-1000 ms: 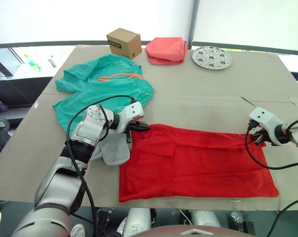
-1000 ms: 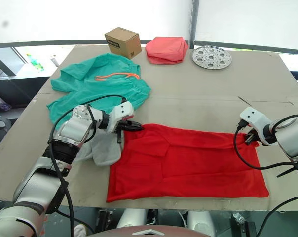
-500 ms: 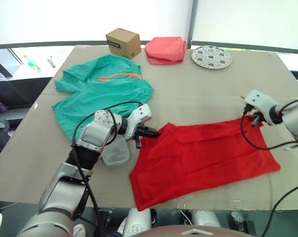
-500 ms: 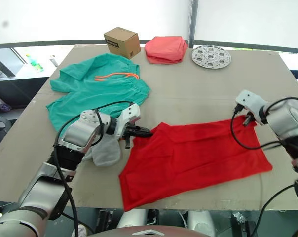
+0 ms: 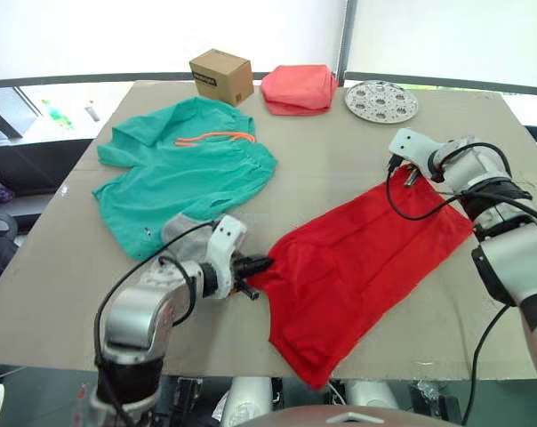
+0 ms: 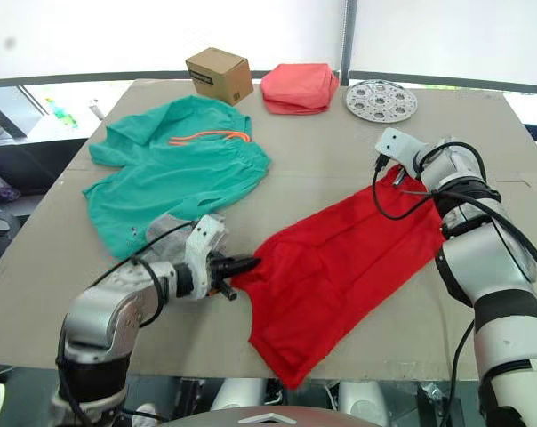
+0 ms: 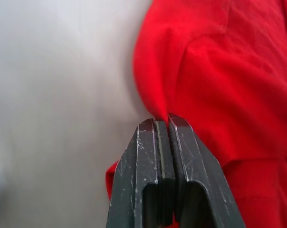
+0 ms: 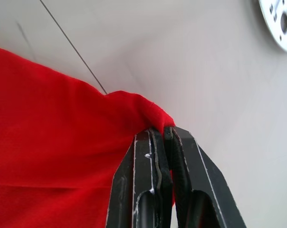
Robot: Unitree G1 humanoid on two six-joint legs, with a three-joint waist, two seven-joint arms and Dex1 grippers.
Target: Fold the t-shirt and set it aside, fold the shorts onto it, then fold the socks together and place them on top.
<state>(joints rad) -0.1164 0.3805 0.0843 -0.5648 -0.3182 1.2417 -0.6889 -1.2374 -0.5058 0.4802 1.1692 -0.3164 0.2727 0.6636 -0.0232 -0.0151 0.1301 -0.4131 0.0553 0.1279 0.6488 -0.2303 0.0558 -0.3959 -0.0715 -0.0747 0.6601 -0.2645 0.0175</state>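
My left end effector (image 7: 162,124) is clamped on the near-left corner of the t-shirt (image 5: 357,258), its two black fingers (image 7: 148,161) pressed flat together with a pinch of red cloth rising between their tips. In the head view that end effector (image 5: 255,265) sits low over the surface (image 5: 482,133), just right of my left forearm. My right end effector (image 8: 158,130) is likewise closed on the t-shirt, gripping a bunched fold at the far-right corner, and in the head view it (image 6: 395,173) hangs over the middle-right part of the surface.

The t-shirt lies stretched on a slant between the two grips, running from the near left up toward the far right, with its lowest corner reaching the near edge of the surface. Most of it rests flat, with a few long creases.

The shorts (image 5: 184,178) lie spread out on the far-left part of the surface, orange drawstring (image 5: 215,138) on top, well apart from the t-shirt. A bit of the grey socks (image 6: 166,222) peeks out by the near edge of the shorts, just behind my left forearm.

Along the far edge stand a cardboard box (image 5: 221,76), a folded salmon-pink cloth (image 5: 300,89) beside it, and a round perforated metal disc (image 5: 381,100) further right.
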